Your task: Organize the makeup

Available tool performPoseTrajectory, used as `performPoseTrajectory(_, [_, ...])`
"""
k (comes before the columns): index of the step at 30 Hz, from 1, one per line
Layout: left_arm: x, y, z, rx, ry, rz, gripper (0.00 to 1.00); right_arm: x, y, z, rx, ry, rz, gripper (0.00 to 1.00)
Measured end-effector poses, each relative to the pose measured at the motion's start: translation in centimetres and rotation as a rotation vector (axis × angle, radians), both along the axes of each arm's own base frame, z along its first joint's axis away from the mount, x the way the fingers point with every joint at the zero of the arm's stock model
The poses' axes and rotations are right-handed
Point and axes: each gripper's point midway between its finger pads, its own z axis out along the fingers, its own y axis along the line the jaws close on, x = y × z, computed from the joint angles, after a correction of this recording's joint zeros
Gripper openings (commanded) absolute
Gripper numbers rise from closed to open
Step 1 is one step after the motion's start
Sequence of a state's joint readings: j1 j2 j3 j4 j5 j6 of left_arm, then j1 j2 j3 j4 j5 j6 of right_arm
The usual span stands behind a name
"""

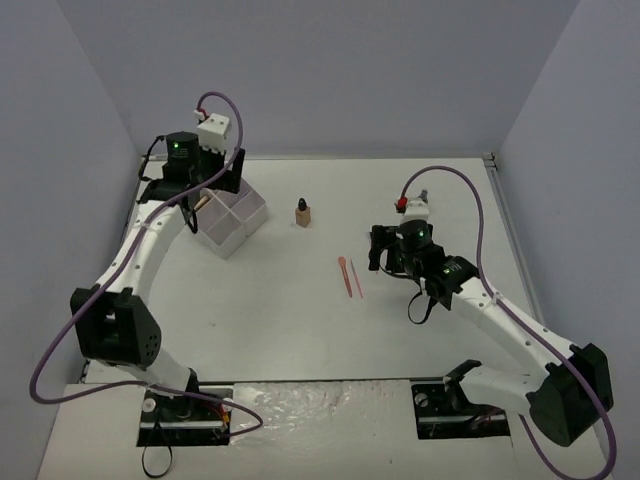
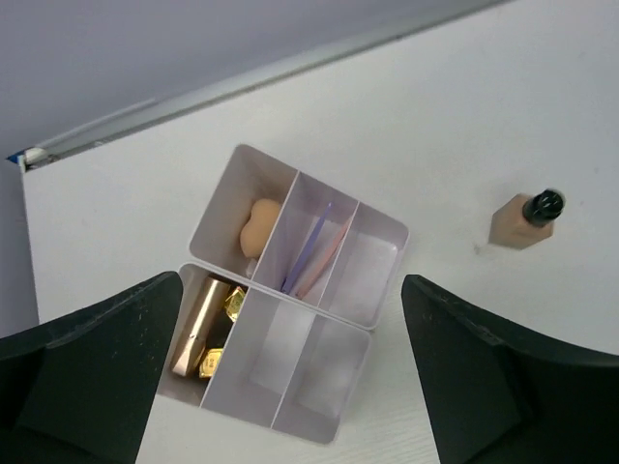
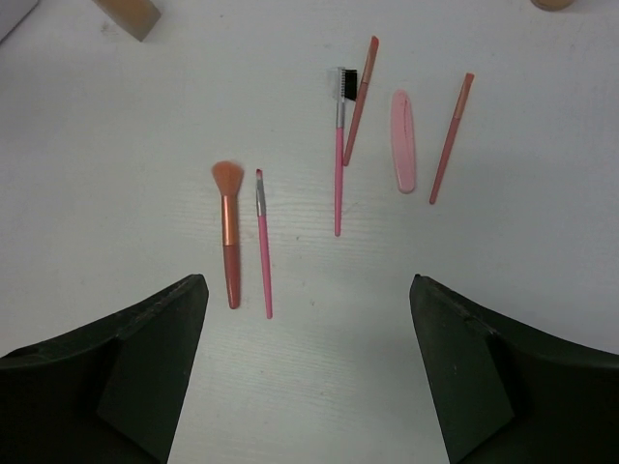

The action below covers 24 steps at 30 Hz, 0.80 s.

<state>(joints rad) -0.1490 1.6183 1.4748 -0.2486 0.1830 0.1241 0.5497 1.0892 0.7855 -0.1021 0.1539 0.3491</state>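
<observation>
My left gripper point(image 1: 222, 185) hangs open and empty over the white compartment box point(image 1: 255, 207). In the left wrist view the gripper point(image 2: 290, 290) is above the box point(image 2: 372, 273), which holds a beige sponge point(image 2: 259, 224), purple and pink sticks point(image 2: 314, 253) and gold lipstick tubes point(image 2: 206, 327). A tan dark-capped bottle point(image 1: 303, 212) stands on the table right of the box and also shows in the left wrist view point(image 2: 527, 220). My right gripper point(image 1: 377, 250) is open and empty point(image 3: 309, 285) just short of several pink and red brushes and sticks: a blush brush point(image 3: 229, 242), a thin pink brush point(image 3: 263, 246), a brow comb point(image 3: 338, 145) and a pink file point(image 3: 403, 153).
Two box compartments nearest my left gripper hold nothing. Grey walls close the table at the back and sides. A tan corner point(image 3: 131, 14) shows at the top left of the right wrist view. The pink sticks point(image 1: 347, 275) lie left of my right gripper.
</observation>
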Motion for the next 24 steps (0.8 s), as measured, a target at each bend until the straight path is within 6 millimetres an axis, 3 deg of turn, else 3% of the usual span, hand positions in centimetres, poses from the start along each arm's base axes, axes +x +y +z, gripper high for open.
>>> performPoseTrajectory(2, [-1.6,0.5,3.6,-0.032,-0.07,0.036,0.97,0.6,0.0,-0.7,-0.003,0.031,-0.021,0.78])
performPoseTrajectory(5, [-4.1,1.5,7.3,-0.071,-0.131,0.097,0.97,1.5,-0.3,-1.5,-0.01,0.065,-0.051,0.72])
performPoseTrajectory(8, [-6.9,2.5,8.2,-0.103,-0.134,0.161,0.97,2.8,-1.4,-2.4,-0.009,0.109,-0.1,0.62])
performPoseTrajectory(11, [-10.0,3.0,6.3,-0.138,-0.065,0.206,0.97,4.5,-3.0,-4.1,0.003,0.172,-0.152,0.5])
performPoseTrajectory(15, [-13.6,3.2,2.2,-0.174,0.065,0.245,0.97,5.8,-4.5,-6.7,-0.013,0.249,-0.191,0.48])
performPoseTrajectory(19, [-16.3,3.1,-1.4,-0.188,0.195,0.267,0.97,7.0,-4.3,-8.6,-0.045,0.289,-0.169,0.47])
performPoseTrajectory(21, [-17.4,2.9,-2.2,-0.199,0.234,0.268,0.97,7.7,-4.2,-9.3,-0.062,0.298,-0.159,0.46])
performPoseTrajectory(24, [-18.1,2.8,-1.9,-0.22,0.239,0.267,0.97,8.3,-4.4,-10.5,-0.092,0.311,-0.138,0.43])
